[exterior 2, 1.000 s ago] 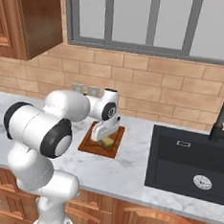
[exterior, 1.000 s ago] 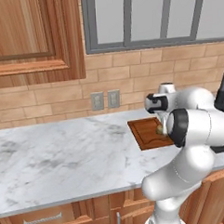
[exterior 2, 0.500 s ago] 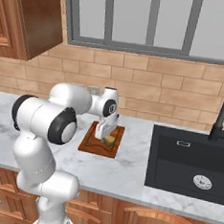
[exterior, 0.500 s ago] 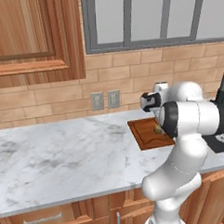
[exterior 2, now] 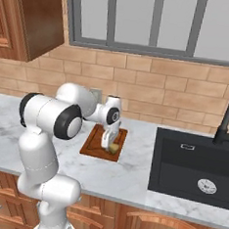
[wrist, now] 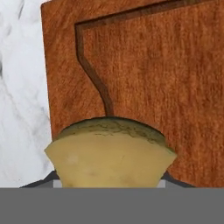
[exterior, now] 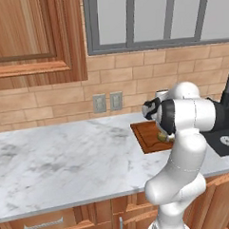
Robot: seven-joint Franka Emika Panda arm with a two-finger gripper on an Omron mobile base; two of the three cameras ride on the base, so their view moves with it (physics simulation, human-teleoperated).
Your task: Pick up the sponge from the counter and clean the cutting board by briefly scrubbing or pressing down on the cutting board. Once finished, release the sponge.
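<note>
A small mustard-yellow sponge [exterior 2: 114,148] sits low over the reddish-brown cutting board [exterior 2: 95,143], held between the fingers of the gripper [exterior 2: 111,146], which is closed on its pinched sides. In the hand view the sponge [wrist: 109,157] bulges across the lower middle, its tan top edge rounded, with the board's [wrist: 183,78] grooved corner spreading behind it and white marble to the left; whether the sponge actually touches the wood cannot be told. The board lies flat on the counter [exterior 2: 130,179], near the brick wall and well left of the black sink basin [exterior 2: 195,168]. From the right base view, the white arm rises from the lower left, bends at a bulky dark-jointed elbow, and reaches forward and across so that the hand points straight down at the board's near right part. From the left base view, the elbow and forearm cover much of the board [exterior: 145,135], and only a sliver of the sponge [exterior: 162,136] shows beneath the wrist. Two wall outlets [exterior: 107,102] sit on the brick behind the counter [exterior: 62,162], below a grey-framed window [exterior: 154,19].
</note>
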